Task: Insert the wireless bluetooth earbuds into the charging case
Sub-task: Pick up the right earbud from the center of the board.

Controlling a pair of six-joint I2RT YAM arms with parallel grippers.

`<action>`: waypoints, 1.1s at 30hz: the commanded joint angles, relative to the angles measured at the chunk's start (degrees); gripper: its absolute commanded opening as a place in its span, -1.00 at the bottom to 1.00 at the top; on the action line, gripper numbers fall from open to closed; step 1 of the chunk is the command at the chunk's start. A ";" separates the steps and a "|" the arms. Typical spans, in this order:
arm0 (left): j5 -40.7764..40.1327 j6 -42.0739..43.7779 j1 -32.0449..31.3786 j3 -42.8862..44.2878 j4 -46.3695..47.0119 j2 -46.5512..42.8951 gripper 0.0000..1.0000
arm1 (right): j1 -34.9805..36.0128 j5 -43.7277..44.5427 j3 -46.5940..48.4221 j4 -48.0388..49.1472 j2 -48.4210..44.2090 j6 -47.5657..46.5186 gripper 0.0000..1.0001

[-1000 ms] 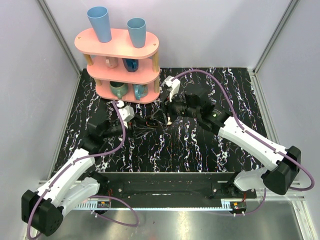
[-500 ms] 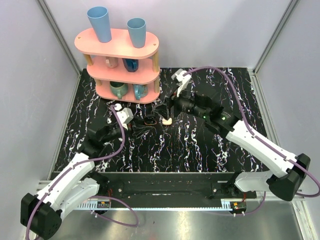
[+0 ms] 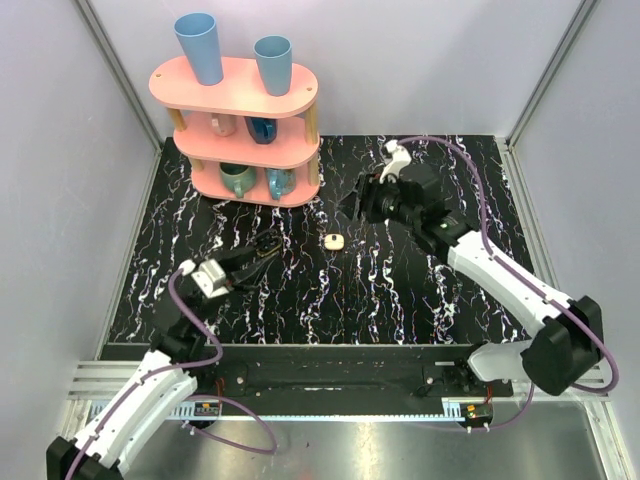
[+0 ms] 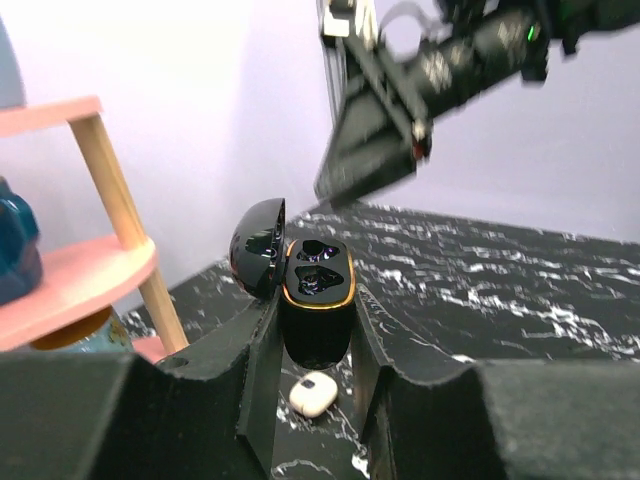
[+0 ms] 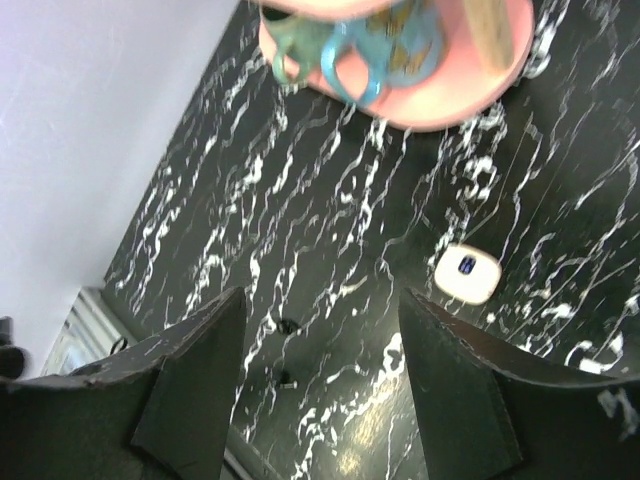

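Observation:
There is a small cream-white rounded square with a dark mark on top. It lies on the black marbled table, alone. It also shows in the left wrist view (image 4: 313, 394) and the right wrist view (image 5: 467, 273). No cream earbuds are in view. My left gripper (image 3: 262, 249) (image 4: 314, 335) is shut on the charging case, a small black clamshell object (image 4: 317, 285), open, with an orange rim and two dark wells. It is held above the table, left of the cream square. My right gripper (image 3: 358, 208) (image 5: 320, 310) is open and empty, behind and right of the cream square.
A pink tiered rack (image 3: 245, 130) with several cups stands at the back left, also showing in the left wrist view (image 4: 70, 280) and right wrist view (image 5: 450, 95). Two tiny dark specks (image 5: 290, 326) lie on the table under the right gripper.
The right gripper drew back a little to the right. The left arm pulled back toward the near left, carrying the black object. The cream square now lies alone.

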 commanded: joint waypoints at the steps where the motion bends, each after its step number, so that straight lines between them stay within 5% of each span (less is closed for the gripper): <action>1: -4.99 -1.01 -0.11 -4.40 12.15 -6.41 -1.00 | 0.45 -8.93 -5.01 6.77 2.05 5.35 0.39; 9: -6.49 -1.19 -0.11 -5.46 10.40 -10.03 -1.00 | 1.67 -18.78 -11.18 17.06 7.41 11.42 0.31; 19: -12.64 -1.18 -0.11 -6.86 5.04 -14.77 -1.00 | 13.19 -7.53 -10.47 12.13 17.34 11.69 0.18; 33: -14.92 -0.75 -0.02 -4.49 -2.09 -18.46 -1.00 | 15.21 -17.56 5.86 11.27 37.63 -8.62 0.20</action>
